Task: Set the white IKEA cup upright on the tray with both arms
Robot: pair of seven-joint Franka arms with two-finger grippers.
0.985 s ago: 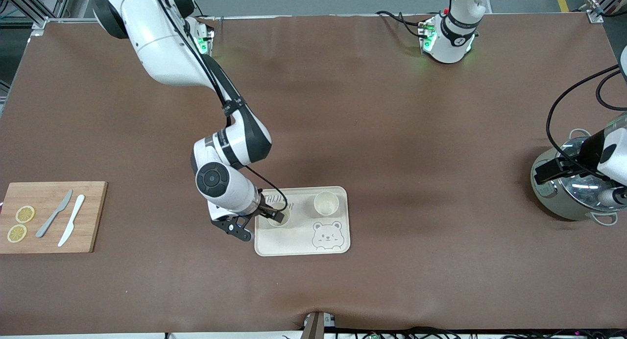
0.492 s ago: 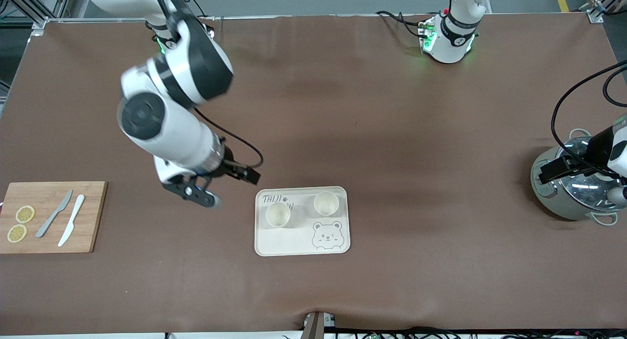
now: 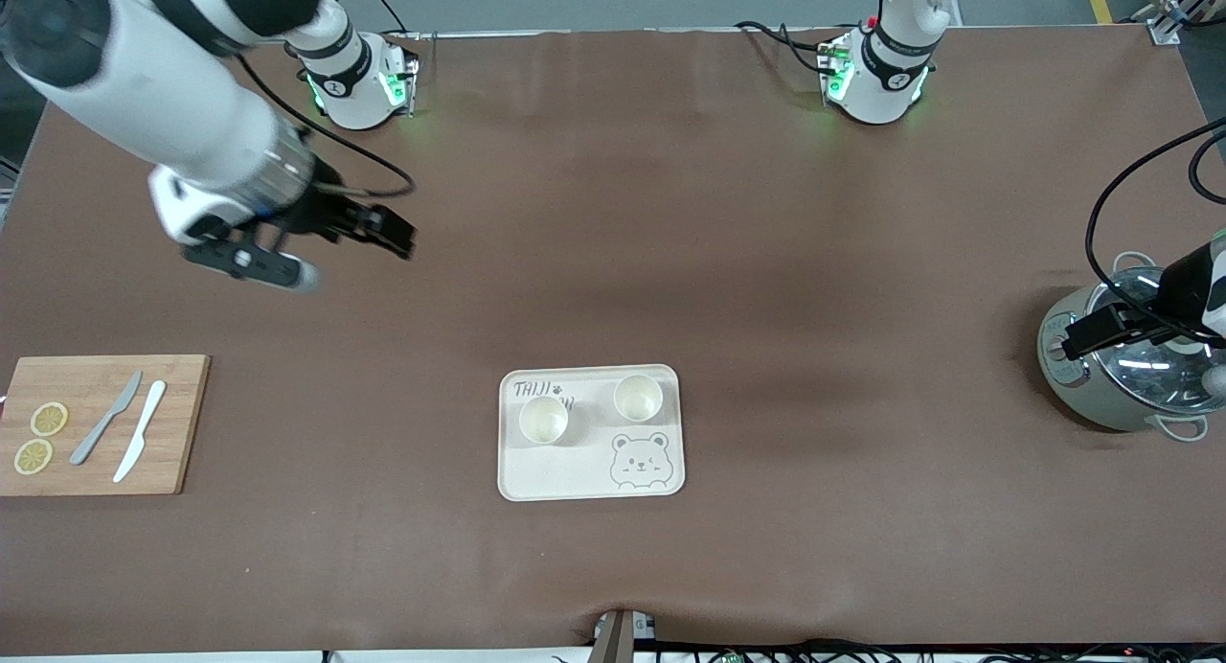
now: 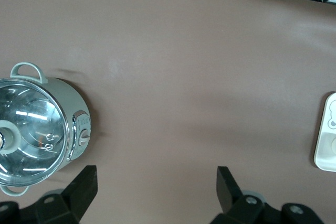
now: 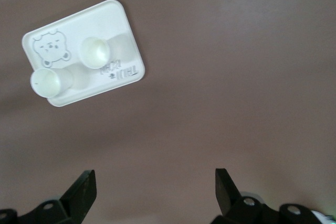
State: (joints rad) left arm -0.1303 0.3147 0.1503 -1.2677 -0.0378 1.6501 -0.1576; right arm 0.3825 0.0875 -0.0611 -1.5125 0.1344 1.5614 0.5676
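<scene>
The cream bear tray [image 3: 575, 473] lies on the brown table, near the front camera. Two white cups stand upright on it: one [image 3: 543, 420] by the lettering, one [image 3: 638, 398] toward the left arm's end. My right gripper [image 3: 395, 234] is open and empty, up in the air over bare table toward the right arm's end. The right wrist view shows its own gripper [image 5: 155, 182], the tray [image 5: 123, 35] and both cups [image 5: 95, 52] [image 5: 48, 83]. My left gripper [image 3: 1071, 335] waits open and empty over the pot; the left wrist view shows it [image 4: 156, 179] and the tray's edge [image 4: 326, 148].
A pale grey-green electric pot with a glass lid [image 3: 1121, 380] stands at the left arm's end, also in the left wrist view [image 4: 37, 124]. A wooden cutting board [image 3: 177, 423] with two knives and lemon slices lies at the right arm's end.
My right gripper let go of the cup by the lettering, rose and drew back toward its base. That cup stays upright on the tray. The left arm barely moved.
</scene>
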